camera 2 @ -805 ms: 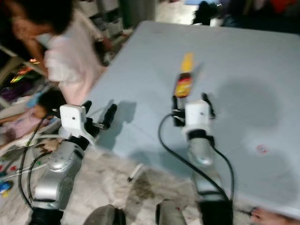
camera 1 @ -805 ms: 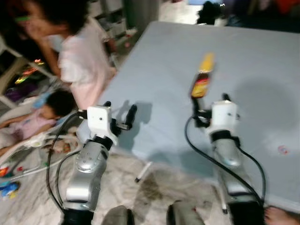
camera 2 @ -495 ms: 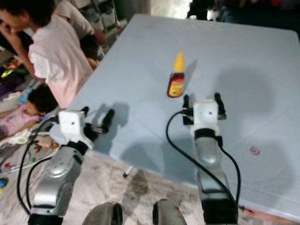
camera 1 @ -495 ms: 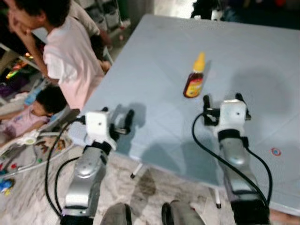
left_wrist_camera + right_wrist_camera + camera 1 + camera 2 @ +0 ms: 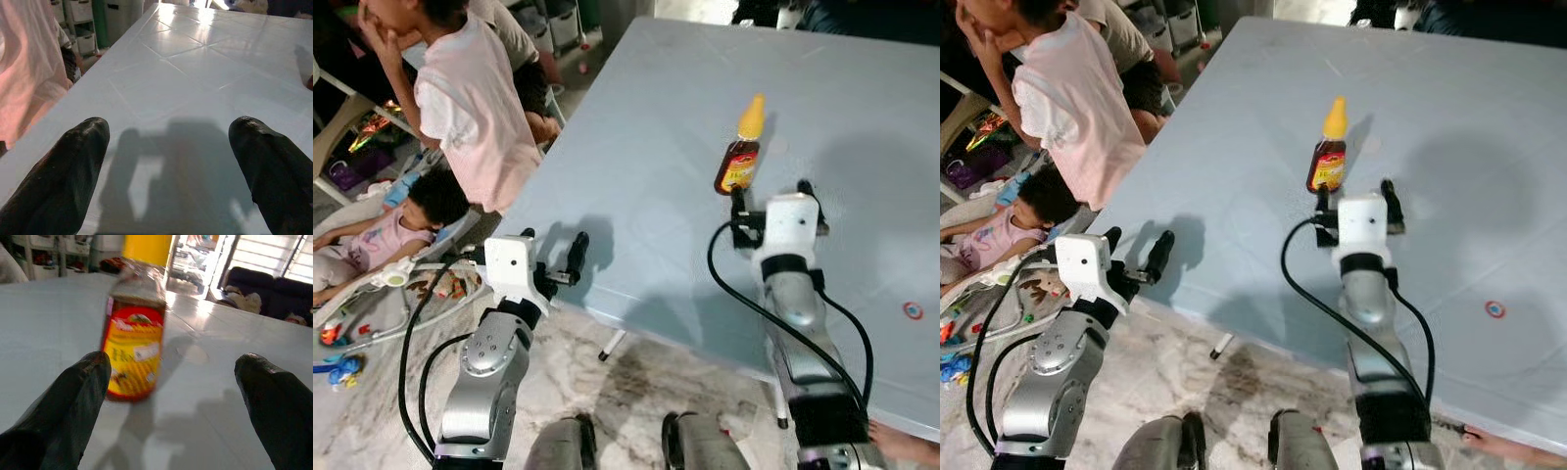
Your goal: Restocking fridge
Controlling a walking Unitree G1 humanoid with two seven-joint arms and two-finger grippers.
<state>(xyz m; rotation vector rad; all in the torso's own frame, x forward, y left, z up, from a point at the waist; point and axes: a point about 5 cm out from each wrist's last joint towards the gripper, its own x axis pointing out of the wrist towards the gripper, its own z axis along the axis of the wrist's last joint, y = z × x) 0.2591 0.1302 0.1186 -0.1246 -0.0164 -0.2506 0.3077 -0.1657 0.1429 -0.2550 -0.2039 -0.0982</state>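
A small brown squeeze bottle with a yellow cap (image 5: 741, 153) is standing upright on the wide pale blue-grey table (image 5: 636, 117), well in from every edge. Its label (image 5: 132, 357) is showing red at the top and yellow below, with a small white patch; the lettering is too blurred to read. The right gripper (image 5: 771, 198) is hovering over the table just short of the bottle, its two black fingers (image 5: 63, 406) spreading wide apart and gripping nothing. In the right wrist view the bottle is sitting closer to one finger than the other, not centred in the gap, and not touching either.

The left gripper (image 5: 556, 260) is hanging at the table's near edge, close to its near left corner, with its fingers (image 5: 58, 176) also standing well apart and empty; its shadow is lying on the tabletop ahead of it.

A small red-and-white ring-shaped sticker or cap (image 5: 913, 310) is lying on the table to the right, well apart from the bottle. Bare tabletop is stretching all around the bottle.

Beside the table's left edge a person in a pale pink shirt (image 5: 475, 108) is standing, and a small child in pink (image 5: 386, 240) is reclining in a seat on the marbled floor (image 5: 607, 392) below, near the left arm.
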